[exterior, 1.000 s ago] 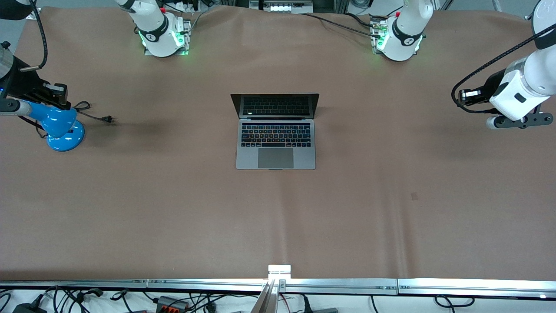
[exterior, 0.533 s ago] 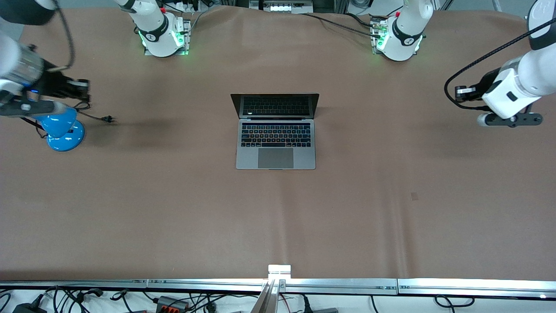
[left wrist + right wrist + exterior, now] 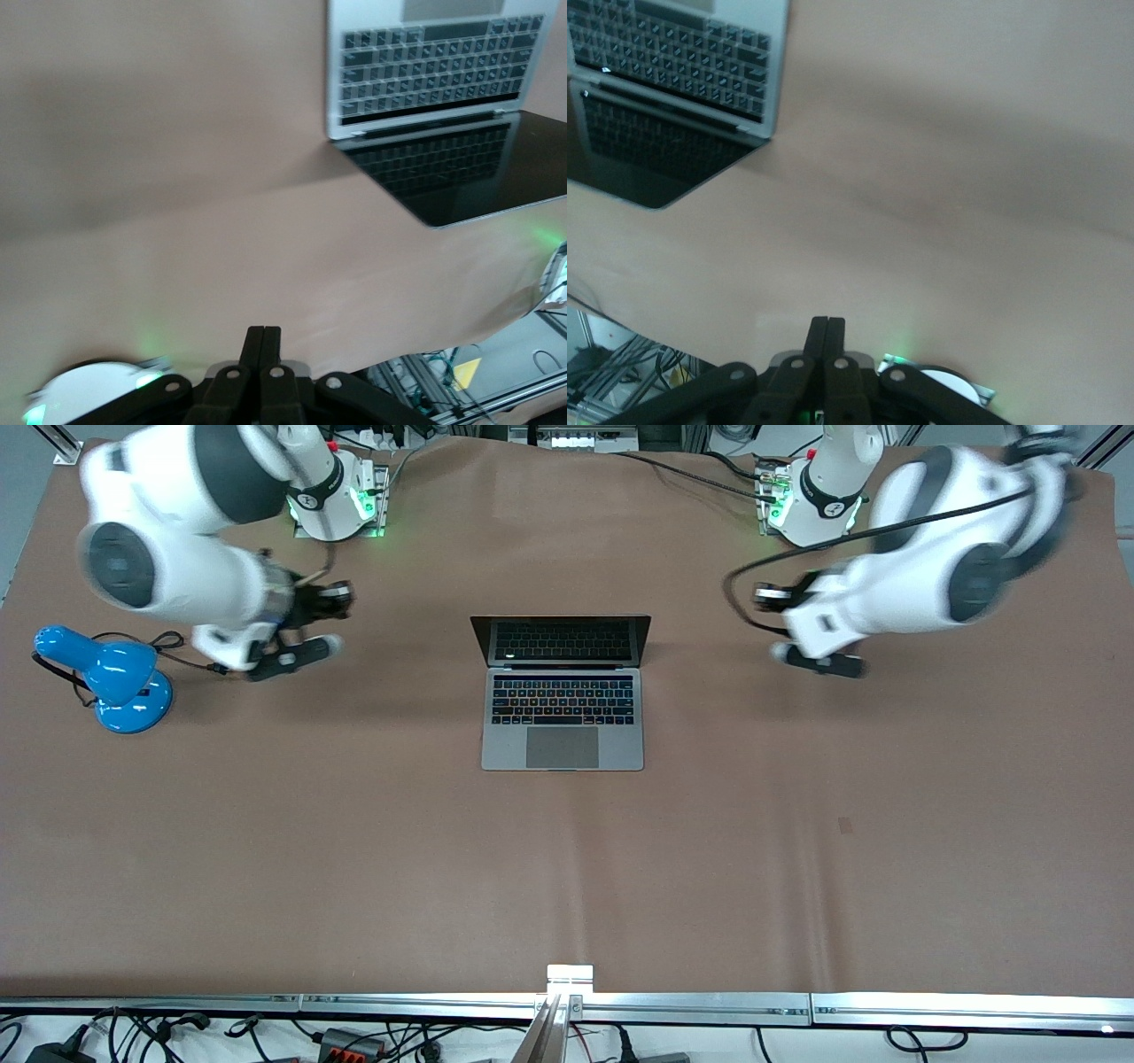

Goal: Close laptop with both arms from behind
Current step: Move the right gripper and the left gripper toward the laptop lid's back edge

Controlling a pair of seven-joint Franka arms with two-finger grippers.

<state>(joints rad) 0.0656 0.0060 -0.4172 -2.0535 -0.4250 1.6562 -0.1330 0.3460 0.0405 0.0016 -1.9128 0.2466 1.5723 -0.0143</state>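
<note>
The grey laptop stands open in the middle of the table, with its keyboard lit and its dark screen upright. It also shows in the left wrist view and in the right wrist view. My right gripper is shut and empty, over bare table on the right arm's side of the laptop. Its fingers are pressed together. My left gripper is shut and empty, over bare table on the left arm's side of the laptop. Its fingers are pressed together. Neither gripper touches the laptop.
A blue desk lamp with a black cord lies at the right arm's end of the table. The arm bases stand at the table's edge farthest from the front camera. A metal rail runs along the nearest edge.
Both arms have swung in from the table's ends toward the laptop. The right gripper has left the blue lamp. The laptop has not moved.
</note>
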